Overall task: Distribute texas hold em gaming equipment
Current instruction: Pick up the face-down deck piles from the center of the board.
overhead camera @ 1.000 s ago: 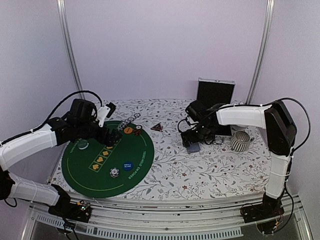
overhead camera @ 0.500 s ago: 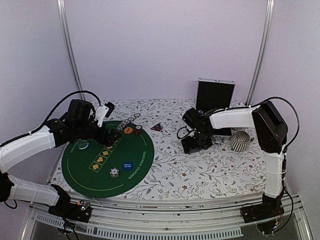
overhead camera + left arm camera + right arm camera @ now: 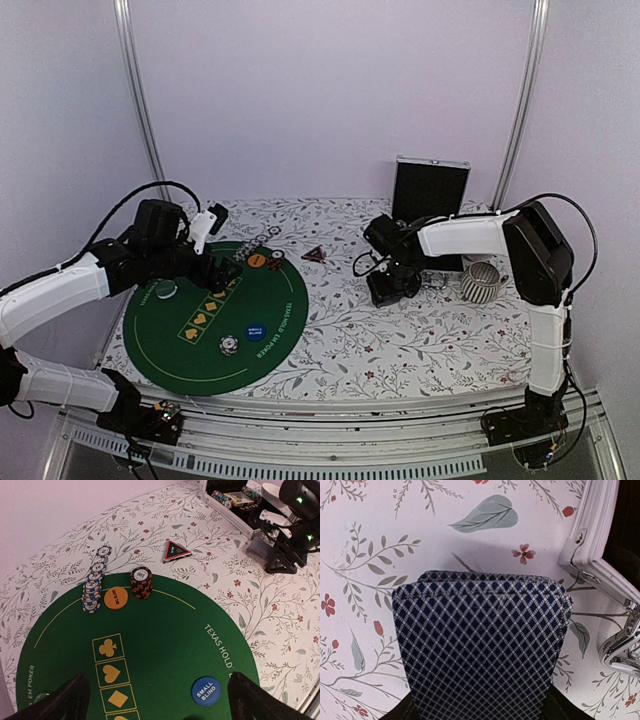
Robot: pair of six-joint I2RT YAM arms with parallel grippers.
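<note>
Left end effector [image 3: 156, 680]: released, fingers spread wide, hovering over the green mat [image 3: 165, 645], with the blue disc and printed suit boxes showing between them.
Right end effector [image 3: 479, 705]: low at the worktop [image 3: 400, 340], with the playing cards [image 3: 480, 640] between my fingers. I cannot tell whether I am pinching the stack.
Cards: a squared stack, backs up, on the flowered cloth and well off the mat.
Right-side edges: the silver rim of the hinged case [image 3: 600, 545] and its chrome clasp lie just beside the stack, apart from it. The ribbed cup [image 3: 482, 282] stands further right.
Right-side room: bare cloth ahead of the cards and to their left.
Mat's far edge: a leaning row of blue-and-white chips [image 3: 93, 590], the orange disc [image 3: 115, 597] just beside it, then an upright dark-and-red chip stack [image 3: 141, 581].
Triangular marker [image 3: 175, 551]: on the cloth just past the mat.
Blue disc [image 3: 206, 691]: on the mat near my right-hand finger.
Left-side room: the mat's middle is open felt.
</note>
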